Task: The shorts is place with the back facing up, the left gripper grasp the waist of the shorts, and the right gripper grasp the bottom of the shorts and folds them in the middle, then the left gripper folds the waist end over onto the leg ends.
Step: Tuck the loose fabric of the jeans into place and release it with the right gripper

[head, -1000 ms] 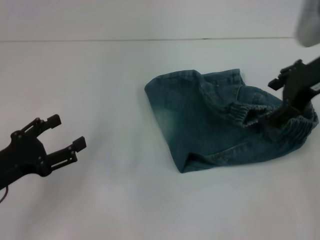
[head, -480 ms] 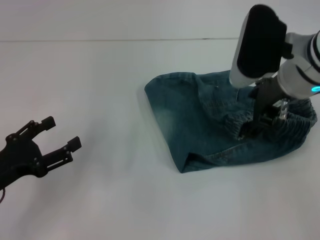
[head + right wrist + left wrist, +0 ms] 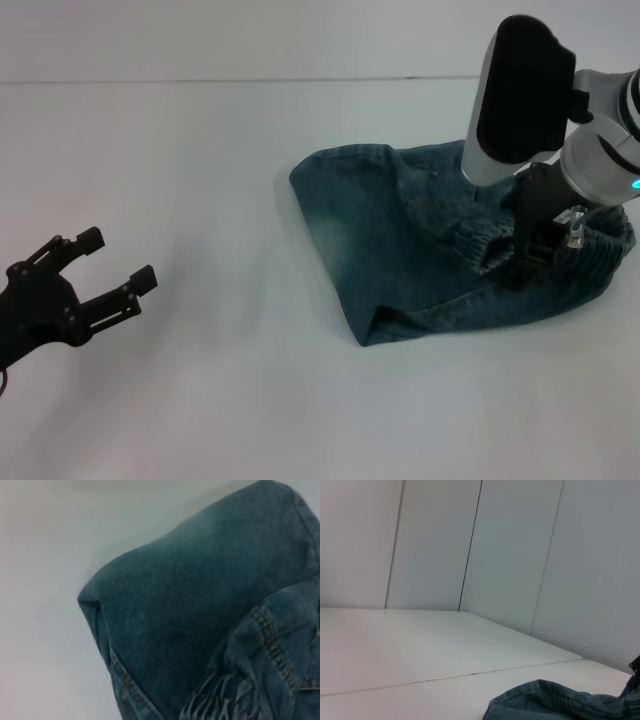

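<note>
You have the shorts (image 3: pixel 420 240) lying in a rumpled heap on the white bench (image 3: pixel 200 160), toward the right side of it in the head view. The denim is faded blue-green with a pale bleached patch on the flat panel at the heap's left. The waist of the shorts (image 3: pixel 560 255), the darker ribbed elastic band, runs along the right edge of the heap and curls inward near its middle. Your right end effector (image 3: pixel 527 262) is lowered onto the shorts just beside that curled band, its black fingers down among the gathered folds; you cannot tell from these views whether the fingers are parted or closed on fabric. The white forearm of the right arm (image 3: pixel 520 95) rises above the shorts. The right wrist view shows a smooth rounded fold of denim (image 3: pixel 200 595) with puckered elastic (image 3: pixel 220 700) beside an orange-stitched seam. Your left end effector (image 3: pixel 112 268) hovers well apart from the shorts, out to their left above bare bench, with its two black fingers spread and nothing between them. The left wrist view catches an edge of the shorts in its corner, with panelled wall (image 3: pixel 510 550) behind.
</note>
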